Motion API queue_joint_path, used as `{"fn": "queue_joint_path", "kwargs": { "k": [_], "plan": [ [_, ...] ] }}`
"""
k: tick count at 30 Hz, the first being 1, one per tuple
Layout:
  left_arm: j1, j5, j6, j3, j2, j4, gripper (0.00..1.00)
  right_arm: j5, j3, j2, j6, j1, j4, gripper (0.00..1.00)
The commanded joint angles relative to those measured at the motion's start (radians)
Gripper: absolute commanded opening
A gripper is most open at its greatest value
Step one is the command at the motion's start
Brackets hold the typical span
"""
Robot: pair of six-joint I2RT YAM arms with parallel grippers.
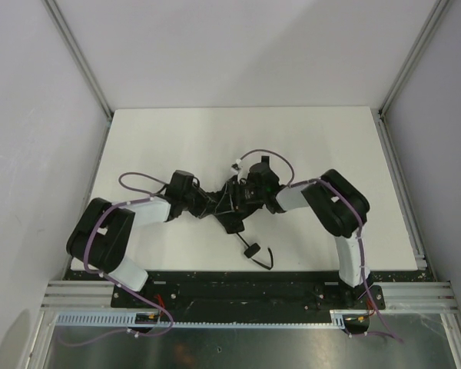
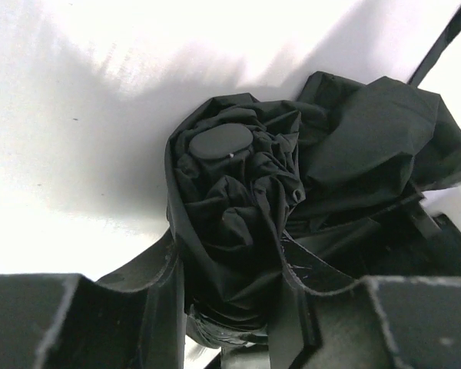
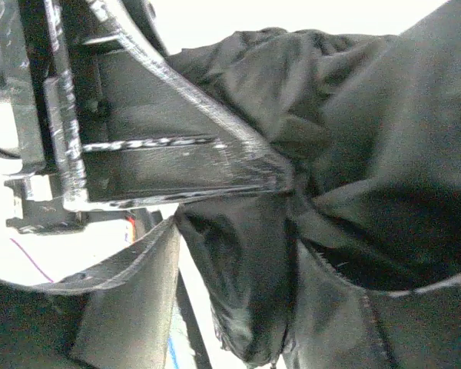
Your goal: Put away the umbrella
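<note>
Left fingers (image 2: pixel 138 307), closest to the lens in the left wrist view: they stand part-way open with the umbrella (image 2: pixel 238 207) between them. Fabric lies against both inner faces, which is judged a grip on the bundle.

Counter (image 1: pixel 177 138): white, and it carries the work at its middle.

Left arm (image 1: pixel 107 238) and right arm (image 1: pixel 342 207): both reach inward from their own sides and meet at the umbrella.

Umbrella: lies on the counter between the two arms, collapsed short. The canopy is bunched in loose, uneven folds rather than wound flat.

Right fingers (image 3: pixel 161 154): they stand apart with the umbrella's fabric between them. A fold of fabric runs down by both tips, and no clamp on it is evident.

Cap (image 2: pixel 220 142): a flat oval end piece, facing the left wrist camera, with pleats gathered around it.

Cord (image 1: pixel 255 252): trails free on the counter toward the near edge, beyond the umbrella's end.

Progress, as a judgement: the shaft is collapsed and gathering is under way. The fabric is not yet wrapped tight, the closure tab cannot be made out as fastened, and no sleeve or storage place is visible, so roughly the second half of the task is left
</note>
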Motion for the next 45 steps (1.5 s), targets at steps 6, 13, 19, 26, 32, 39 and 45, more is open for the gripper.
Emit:
{"fn": "queue_joint_path", "kwargs": {
  "k": [6, 13, 19, 26, 32, 39, 45],
  "plan": [
    [-0.018, -0.15, 0.071, -0.048, 0.028, -0.121, 0.0, 0.297, 0.099, -0.385, -0.386, -0.003, -0.761, 0.73],
    [-0.018, -0.145, 0.063, -0.044, 0.002, -0.145, 0.0, 0.571, 0.033, -0.539, -0.451, -0.116, -0.832, 0.66],
    [-0.018, -0.132, 0.049, -0.039, 0.002, -0.149, 0.0, 0.502, 0.011, -0.48, -0.483, -0.146, -0.749, 0.48],
    [-0.018, -0.124, 0.038, -0.037, -0.005, -0.152, 0.0, 0.529, 0.011, -0.378, -0.513, -0.137, -0.693, 0.46],
    [-0.019, -0.115, 0.026, -0.037, -0.007, -0.153, 0.0, 0.536, 0.011, -0.323, -0.513, -0.069, -0.673, 0.34],
    [-0.021, -0.123, 0.009, -0.03, -0.003, -0.154, 0.0, 0.491, 0.01, -0.286, -0.424, 0.054, -0.623, 0.02],
    [-0.039, -0.139, -0.004, -0.027, -0.017, -0.155, 0.0, 0.472, -0.083, -0.266, -0.271, 0.137, -0.381, 0.0]
  ]
}}
